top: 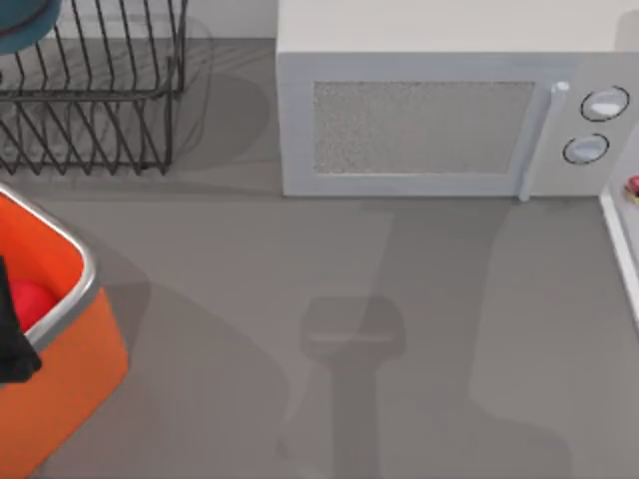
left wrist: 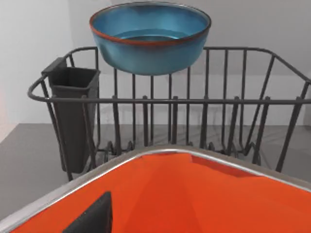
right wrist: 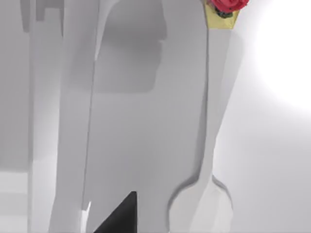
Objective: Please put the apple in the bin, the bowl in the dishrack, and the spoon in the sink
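Left gripper point(top: 12, 329) sits over the orange bin at the left edge of the top view; whether it is open or closed cannot be told.

Dark against the bin's inside, the left gripper has the red apple point(top: 30, 301) just beside it, low within the bin point(top: 85, 344) and under its silver-grey rim. At the upper left of the frame stands the black wire dishrack point(top: 95, 100), with the teal-blue bowl point(top: 25, 25) at its far left corner; the left wrist view shows the bowl point(left wrist: 150, 39) upright above the rack's upright prongs point(left wrist: 170, 121), beside a dark cutlery holder point(left wrist: 73, 107). Right of the rack, along the upper middle, stands a white microwave point(top: 449, 110). At the right edge is a white ledge point(top: 621, 249). Grey tabletop point(top: 250, 279) spans the middle. In the right wrist view one dark finger point(right wrist: 119, 216) shows against white surfaces, below a red item point(right wrist: 227, 5).
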